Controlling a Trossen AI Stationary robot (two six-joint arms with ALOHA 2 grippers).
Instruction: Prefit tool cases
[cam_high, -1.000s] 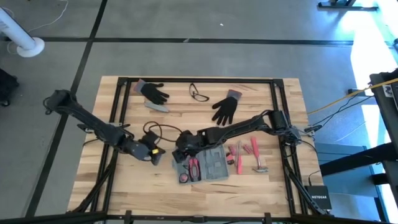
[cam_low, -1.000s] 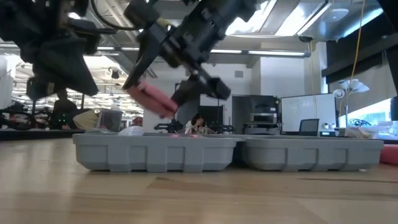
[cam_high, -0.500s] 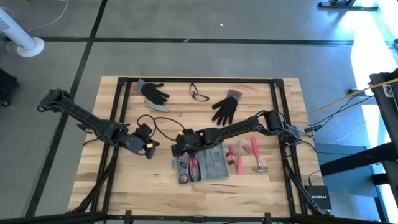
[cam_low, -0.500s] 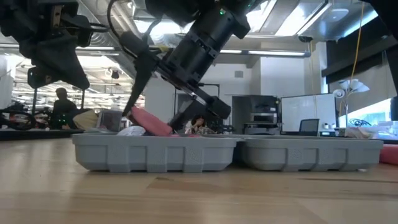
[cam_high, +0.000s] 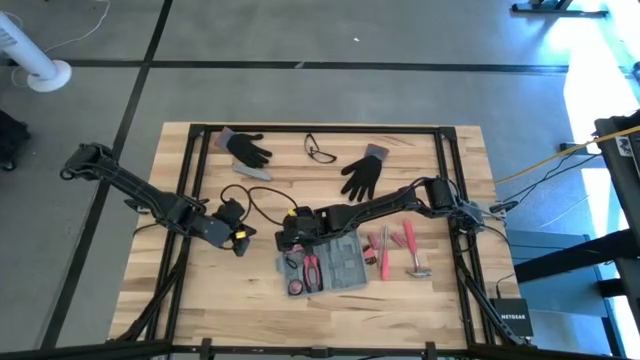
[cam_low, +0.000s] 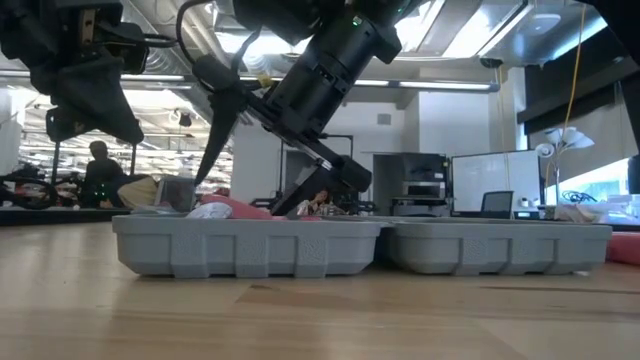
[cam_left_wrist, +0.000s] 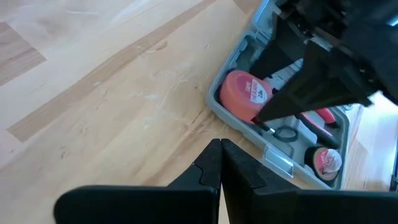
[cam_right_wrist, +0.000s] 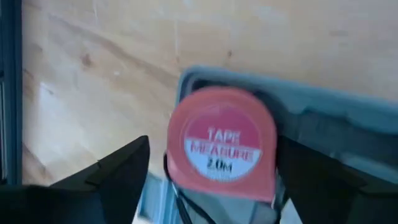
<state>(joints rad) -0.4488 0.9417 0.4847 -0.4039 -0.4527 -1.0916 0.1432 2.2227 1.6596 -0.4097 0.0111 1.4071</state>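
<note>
The grey tool case (cam_high: 345, 262) lies open on the wooden table, near the middle. A red tape measure (cam_right_wrist: 221, 143) lies flat in the recess at the case's far-left corner. My right gripper (cam_high: 292, 243) hangs over that corner, slanting down, open, with one finger on each side of the tape measure. My left gripper (cam_high: 240, 243) is shut and holds nothing. It hovers above the bare table just left of the case (cam_left_wrist: 280, 158). My right gripper stands open astride the tape measure, coming from above at a slant. One finger (cam_right_wrist: 311, 174) lies close against the tape measure's side (cam_right_wrist: 270, 155). I cannot tell whether it touches. The other finger (cam_right_wrist: 121, 171) stands clear of it.
Red-handled pliers (cam_high: 311, 270) and a round red thing (cam_high: 294, 287) lie in the case. Loose red-handled tools and a hammer (cam_high: 400, 250) lie right of it. Two black gloves (cam_high: 362, 175), glasses (cam_high: 320, 150) and a grey bar (cam_high: 252, 170) lie farther back.
My right gripper has sunk toward the case's corner, rolled about its own line and let go of the tape measure. The tape measure, held tilted above the case before, now lies flat in its recess. My left gripper has drawn back a little toward the table's left edge.
</note>
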